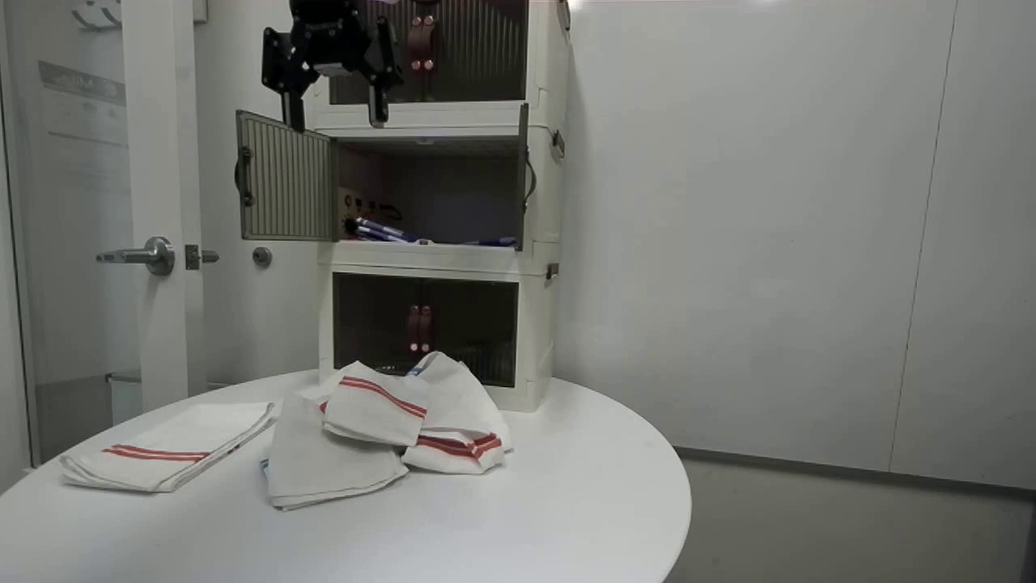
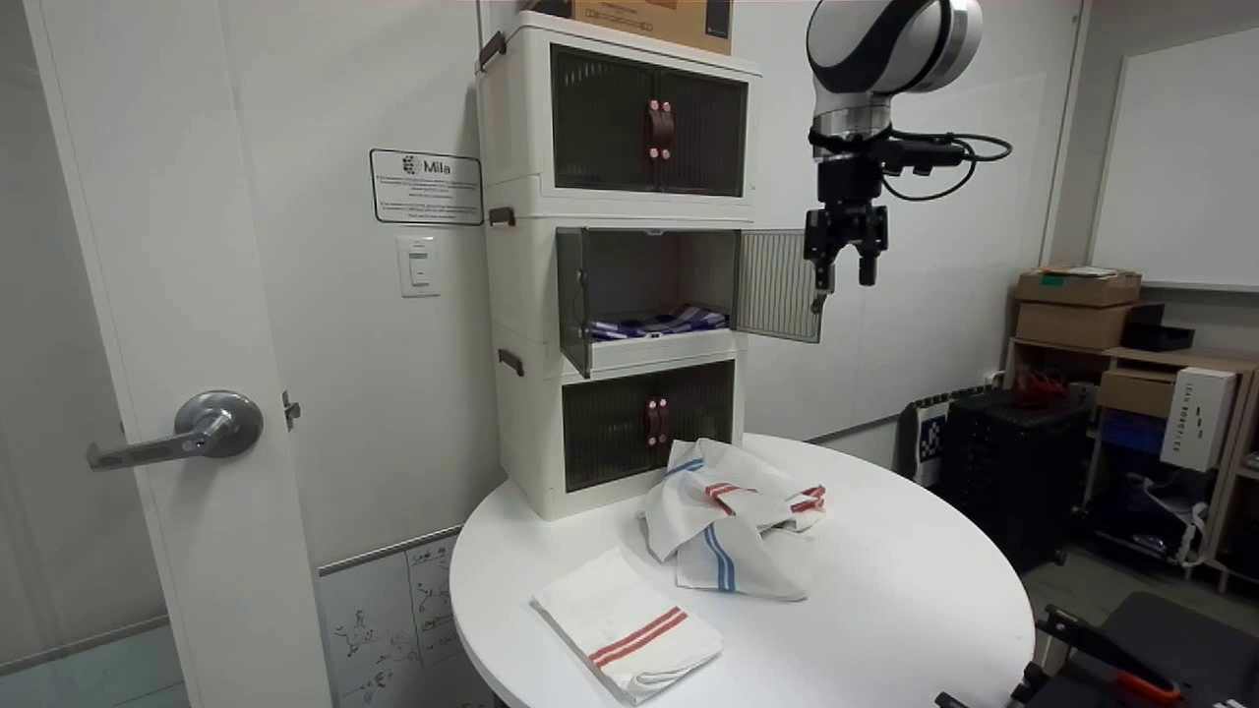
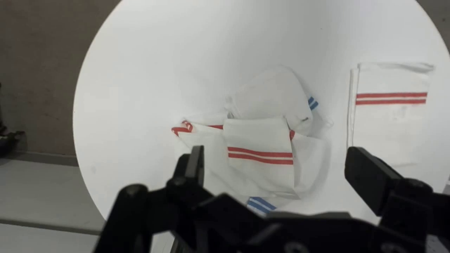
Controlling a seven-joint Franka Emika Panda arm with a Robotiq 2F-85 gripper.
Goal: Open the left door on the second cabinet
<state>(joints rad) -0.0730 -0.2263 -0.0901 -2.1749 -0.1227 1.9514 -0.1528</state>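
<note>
The second cabinet (image 1: 433,257) is the white-framed middle unit of a stack; it also shows in an exterior view (image 2: 654,352). Its left door (image 1: 287,182), a grey ribbed pane in a frame, stands swung outward; it looks narrow in an exterior view (image 2: 572,300). The right-hand door (image 1: 523,178) also stands open (image 2: 782,285). Low blue and white items (image 1: 384,231) lie inside. My gripper (image 1: 335,113) is open and empty, in front of the stack and apart from the doors (image 2: 844,283). The wrist view shows its open fingers (image 3: 276,158) over the table; neither door shows clearly there.
Closed units sit above (image 2: 654,206) and below (image 2: 551,433). Crumpled cloths (image 1: 376,405) lie before the stack on a round white table (image 1: 599,502). A folded cloth (image 2: 629,629) lies beside them. A room door with a handle (image 2: 187,442) stands on the left.
</note>
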